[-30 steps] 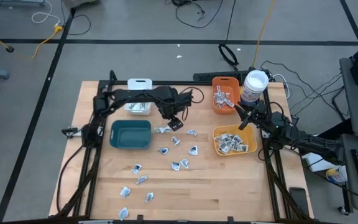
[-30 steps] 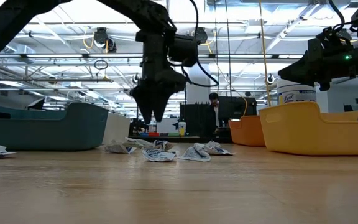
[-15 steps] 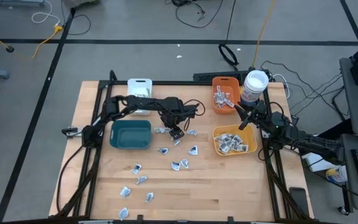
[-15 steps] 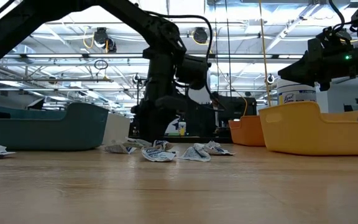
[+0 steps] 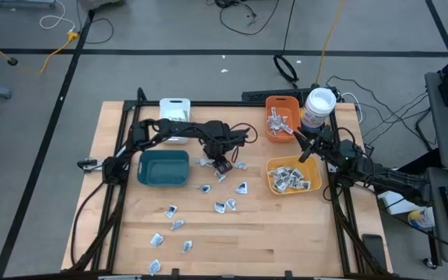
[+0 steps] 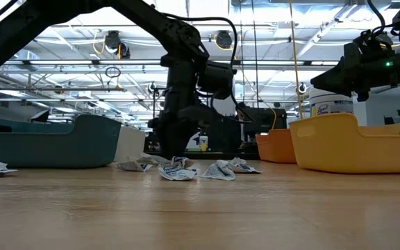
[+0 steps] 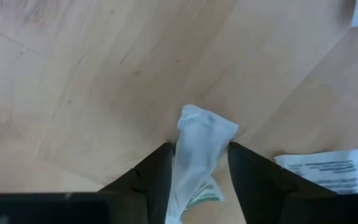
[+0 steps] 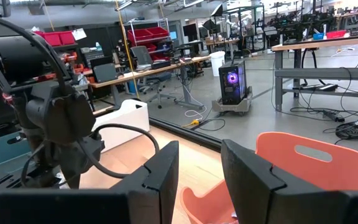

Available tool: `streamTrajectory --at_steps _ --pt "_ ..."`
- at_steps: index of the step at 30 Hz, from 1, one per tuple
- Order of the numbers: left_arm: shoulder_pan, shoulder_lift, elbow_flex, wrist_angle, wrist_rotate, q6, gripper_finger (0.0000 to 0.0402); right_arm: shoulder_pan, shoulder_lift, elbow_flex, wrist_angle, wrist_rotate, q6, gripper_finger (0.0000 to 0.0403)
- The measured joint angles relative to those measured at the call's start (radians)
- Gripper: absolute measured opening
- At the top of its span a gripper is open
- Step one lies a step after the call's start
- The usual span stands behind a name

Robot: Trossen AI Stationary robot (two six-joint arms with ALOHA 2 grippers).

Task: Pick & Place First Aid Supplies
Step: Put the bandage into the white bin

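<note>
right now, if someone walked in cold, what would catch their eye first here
Probably the left gripper down at the middle of the table, its fingers on either side of a small white packet. Next, the loose packets scattered over the wood in front of it, and the yellow bin at the right, already holding several.

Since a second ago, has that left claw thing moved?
Yes. The left gripper has dropped from above the scattered packets to the table, its fingers now around a white packet.
</note>
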Motion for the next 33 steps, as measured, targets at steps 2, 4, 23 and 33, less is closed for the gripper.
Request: streamTrajectory --at_steps 2,4,23,33 --pt "0.001 0.0 0.0 0.01 0.016 -0.014 0.0146 0.0 0.0 0.0 0.0 0.0 0.0 0.0116" --pt "0.0 0.0 0.0 0.016 0.026 -0.023 0.013 0.0 0.0 0.0 0.0 0.0 0.0 0.0116" --pt "0.047 -0.081 0.002 -0.043 0.088 0.103 0.0013 0.0 0.0 0.0 0.0 0.0 0.0 0.0116" --pt "0.103 -0.243 0.003 -0.072 0.102 0.083 0.0004 0.0 0.0 0.0 0.0 0.0 0.0 0.0116"
